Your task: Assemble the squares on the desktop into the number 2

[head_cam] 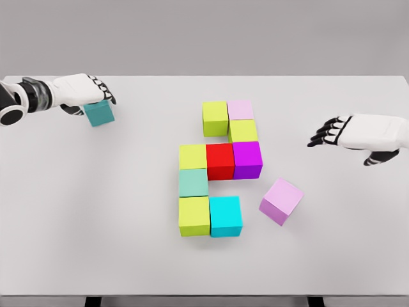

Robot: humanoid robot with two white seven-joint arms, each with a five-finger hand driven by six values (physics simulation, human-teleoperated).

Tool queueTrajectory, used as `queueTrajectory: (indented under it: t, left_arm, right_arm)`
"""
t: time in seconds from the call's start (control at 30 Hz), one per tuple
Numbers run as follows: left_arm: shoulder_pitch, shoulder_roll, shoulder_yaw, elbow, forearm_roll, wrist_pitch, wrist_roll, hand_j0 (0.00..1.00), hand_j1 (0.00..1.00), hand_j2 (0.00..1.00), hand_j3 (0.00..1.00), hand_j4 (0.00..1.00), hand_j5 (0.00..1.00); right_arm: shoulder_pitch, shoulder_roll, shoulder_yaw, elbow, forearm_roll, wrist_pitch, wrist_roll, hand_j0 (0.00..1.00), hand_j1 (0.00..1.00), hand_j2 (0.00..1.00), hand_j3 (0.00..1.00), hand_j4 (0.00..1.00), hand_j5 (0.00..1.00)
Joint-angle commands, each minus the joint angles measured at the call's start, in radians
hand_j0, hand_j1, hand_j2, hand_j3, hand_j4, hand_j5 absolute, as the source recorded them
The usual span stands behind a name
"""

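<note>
11 cubes [220,161], 2 hands [86,89], 1 table [77,211].

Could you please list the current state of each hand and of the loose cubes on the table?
Left hand: shut on the teal cube, at the table's far left.
Right hand: open, holding nothing.
Tilted light-purple cube: loose, apart from the figure.
Cyan cube: placed in the bottom row.
</note>
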Motion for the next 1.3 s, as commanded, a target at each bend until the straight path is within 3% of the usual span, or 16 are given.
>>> queueTrajectory:
  t: [0.0, 0.17, 0.43, 1.17, 1.27]
  left_arm:
    - [0.0, 0.003, 0.003, -0.001, 0.004, 0.001, 0.0, 0.81, 0.81, 0.81, 0.81, 0.81, 0.81]
    - [-0.002, 0.003, 0.003, -0.004, 0.005, 0.001, 0.0, 0.78, 0.78, 0.78, 0.78, 0.78, 0.78]
    - [-0.003, 0.0, 0.005, -0.004, 0.005, 0.001, 0.002, 0.77, 0.77, 0.77, 0.77, 0.77, 0.77]
    - [-0.006, 0.026, 0.006, -0.073, 0.041, 0.001, 0.002, 0.78, 0.78, 0.78, 0.78, 0.78, 0.78]
    - [-0.006, 0.026, 0.006, -0.073, 0.042, 0.001, 0.002, 0.9, 0.9, 0.9, 0.9, 0.9, 0.9]
  right_arm:
    - [0.0, 0.001, 0.03, 0.008, 0.043, 0.002, 0.002, 1.0, 1.0, 1.0, 1.0, 1.0, 1.0]
    - [0.0, -0.028, 0.07, -0.104, 0.091, 0.002, 0.003, 1.0, 1.0, 1.0, 1.0, 1.0, 1.0]
    - [0.0, 0.008, 0.101, -0.122, 0.149, 0.002, 0.003, 1.0, 1.0, 1.0, 1.0, 1.0, 1.0]
    - [0.0, 0.044, 0.101, -0.202, 0.154, 0.002, 0.003, 1.0, 1.0, 1.0, 1.0, 1.0, 1.0]
    - [0.002, 0.044, 0.103, -0.216, 0.152, 0.002, 0.019, 1.0, 1.0, 1.0, 1.0, 1.0, 1.0]
